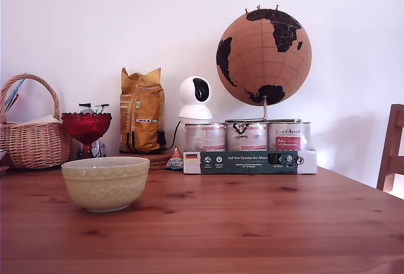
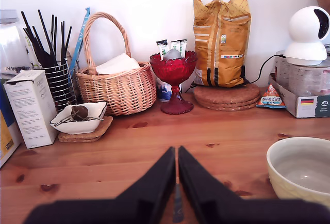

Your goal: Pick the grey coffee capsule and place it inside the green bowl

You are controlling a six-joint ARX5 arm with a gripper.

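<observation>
Wrist view: black tool (image 2: 177, 182) squeezed closed, holding nothing. Pale green shiny bowl (image 2: 304, 170) sits empty on brown wooden table (image 2: 216, 146). Grey coffee capsule not seen anywhere. Risk: tool hunts wrong spot, bumps bowl.

Globe (image 1: 264, 56) – basket (image 2: 117, 87) – red dish (image 2: 174, 69).

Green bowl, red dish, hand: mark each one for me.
Green bowl (image 1: 105, 184): exterior view, outer wall under the embossed band.
Red dish (image 2: 174, 68): wrist view, front of the cup.
Hand (image 2: 177, 154): wrist view, where the closed fingertips meet.
</observation>
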